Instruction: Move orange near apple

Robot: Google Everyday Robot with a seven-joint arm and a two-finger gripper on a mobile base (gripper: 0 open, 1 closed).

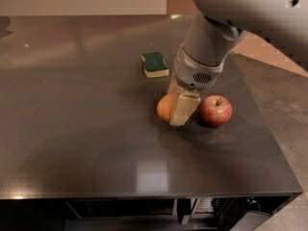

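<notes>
The orange [164, 108] is a round plain orange fruit held between my gripper's [175, 109] cream-coloured fingers [183, 109], just above or on the dark table. The front finger hides the orange's right half. The red apple [216, 110], with yellowish speckles and a short dark stem, rests on the table just to the right of the gripper, a small gap away. My grey arm comes down from the upper right.
A sponge [155, 64] with a green top and cream base lies behind the orange, towards the table's back. The dark table [72, 129] has its right edge near the apple and its front edge below.
</notes>
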